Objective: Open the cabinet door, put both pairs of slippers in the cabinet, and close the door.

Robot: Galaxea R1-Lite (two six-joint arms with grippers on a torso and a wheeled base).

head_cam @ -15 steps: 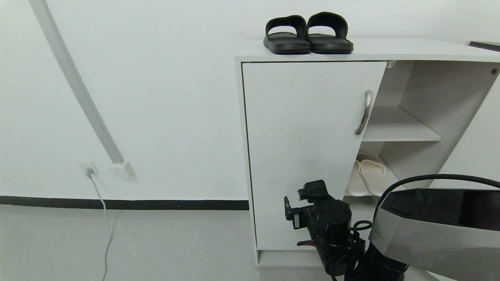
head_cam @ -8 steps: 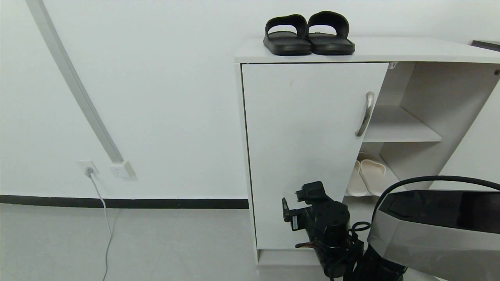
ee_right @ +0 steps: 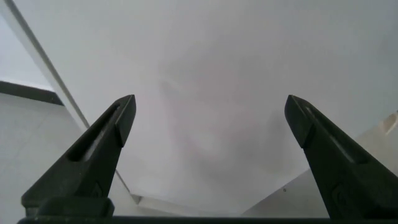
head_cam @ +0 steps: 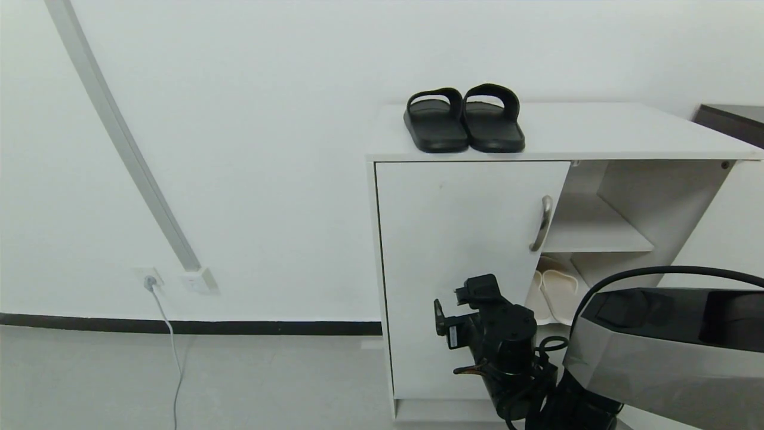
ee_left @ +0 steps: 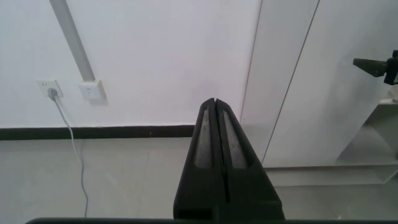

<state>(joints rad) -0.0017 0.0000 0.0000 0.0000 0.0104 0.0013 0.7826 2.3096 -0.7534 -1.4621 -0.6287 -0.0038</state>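
The head view now looks higher, so the black slippers (head_cam: 464, 118) atop the cabinet (head_cam: 597, 128) look next, white slippers (head_cam: 552, 289) already inside; left end effector (ee_left: 214, 102) is closed, right end effector (ee_right: 210, 102) open.

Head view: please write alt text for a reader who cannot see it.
A white cabinet against a white wall carries a pair of black slippers on its top. Its door covers the left part; right of the handle, open shelves show a pair of pale slippers on the lower one. A black robot arm stands low before the door.
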